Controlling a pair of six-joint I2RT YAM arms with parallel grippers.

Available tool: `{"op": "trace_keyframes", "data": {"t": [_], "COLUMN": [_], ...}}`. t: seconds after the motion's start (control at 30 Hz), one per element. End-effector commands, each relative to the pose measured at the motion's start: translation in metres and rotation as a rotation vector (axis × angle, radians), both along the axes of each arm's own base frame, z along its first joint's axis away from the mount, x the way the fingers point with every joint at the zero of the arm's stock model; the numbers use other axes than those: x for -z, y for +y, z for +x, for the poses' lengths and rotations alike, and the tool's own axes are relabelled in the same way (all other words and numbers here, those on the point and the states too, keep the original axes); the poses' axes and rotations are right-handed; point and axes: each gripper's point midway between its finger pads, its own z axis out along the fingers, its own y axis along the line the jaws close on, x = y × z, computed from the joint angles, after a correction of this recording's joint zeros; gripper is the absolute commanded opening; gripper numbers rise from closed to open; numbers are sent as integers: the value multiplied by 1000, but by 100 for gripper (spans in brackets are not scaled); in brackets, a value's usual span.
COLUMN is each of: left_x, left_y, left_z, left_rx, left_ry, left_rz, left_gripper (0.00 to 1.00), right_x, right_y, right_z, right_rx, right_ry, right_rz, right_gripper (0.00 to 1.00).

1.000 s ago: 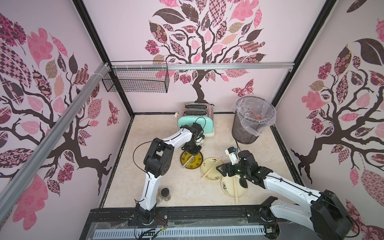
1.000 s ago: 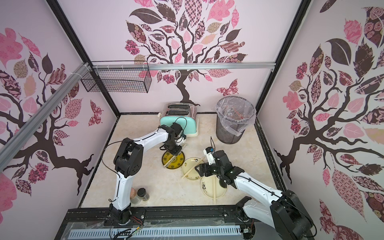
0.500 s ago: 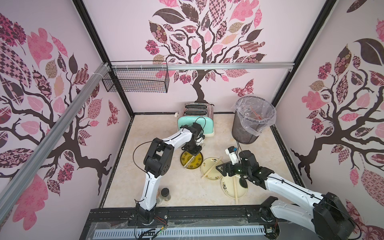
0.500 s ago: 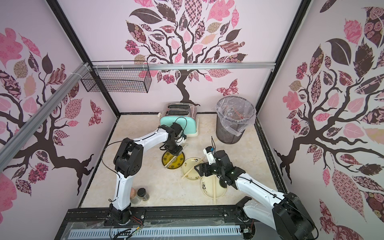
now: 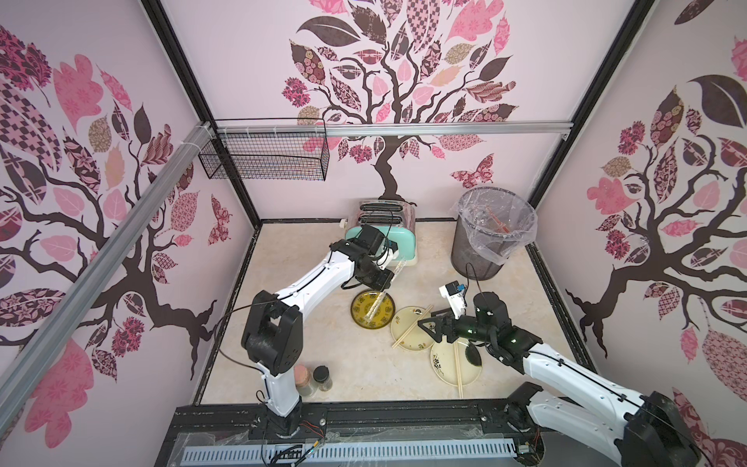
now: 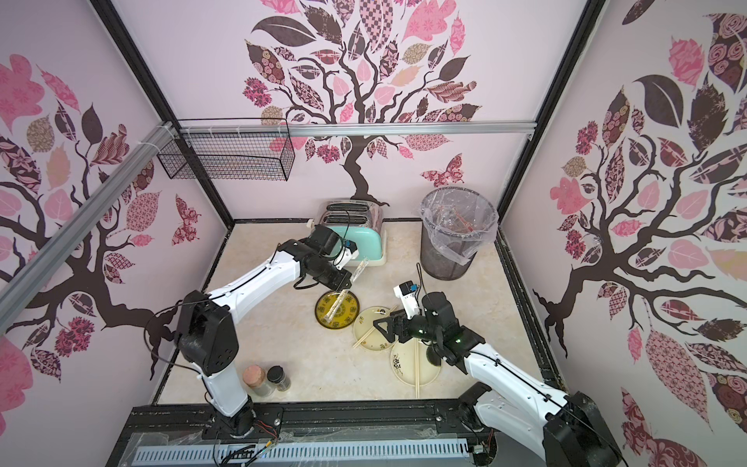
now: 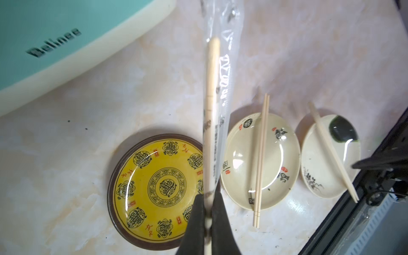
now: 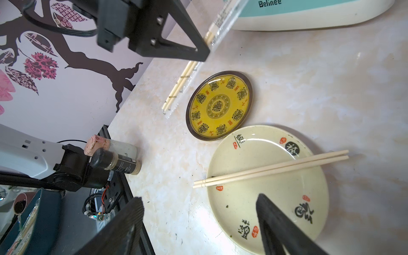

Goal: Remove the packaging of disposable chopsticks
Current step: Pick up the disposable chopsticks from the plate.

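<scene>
Left wrist view: left pincer (image 7: 208, 199) pressed together on the wrapped chopsticks (image 7: 209, 92), pinching them partway along through the clear sleeve (image 7: 229, 55); the sleeve reaches past the stick ends toward the teal toaster (image 7: 44, 44); in both top views this wrapped pair hangs tilted above the yellow plate (image 5: 357, 318); a bare pair (image 7: 262, 154) lies across the middle cream plate (image 7: 240, 165); a second bare pair (image 7: 332, 150) lies across the end cream plate (image 7: 313, 154); right pincer (image 8: 199, 201) spread wide, holding nothing, above the middle cream plate's rim and the desk (image 8: 176, 154) beside it.
</scene>
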Motion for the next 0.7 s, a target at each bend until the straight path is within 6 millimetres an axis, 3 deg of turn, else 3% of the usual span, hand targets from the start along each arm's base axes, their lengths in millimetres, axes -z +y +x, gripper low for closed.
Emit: {"op": "trace_keyframes", "data": {"t": [0.0, 0.17, 0.23, 0.43, 0.67], "left_x": [-55, -125, -140, -154, -163], "left_y": [-11, -24, -30, -45, -63], "left_z": [9, 0, -8, -34, -55], "left_rx": [-60, -103, -100, -24, 58], "left_ry": [-143, -256, -237, -174, -188], "left_rz": [-187, -503, -601, -684, -722], "left_gripper": [0, 0, 0, 0, 0], "right_x": [-32, -74, -89, -112, -126], "right_y": [4, 22, 31, 45, 56], "right_z": [10, 19, 22, 42, 43], "right_rx": [29, -19, -55, -89, -168], "right_ry": [-56, -103, -117, -116, -62], "right_rz": [53, 170, 211, 305, 425], "right_gripper": [84, 86, 86, 78, 54]}}
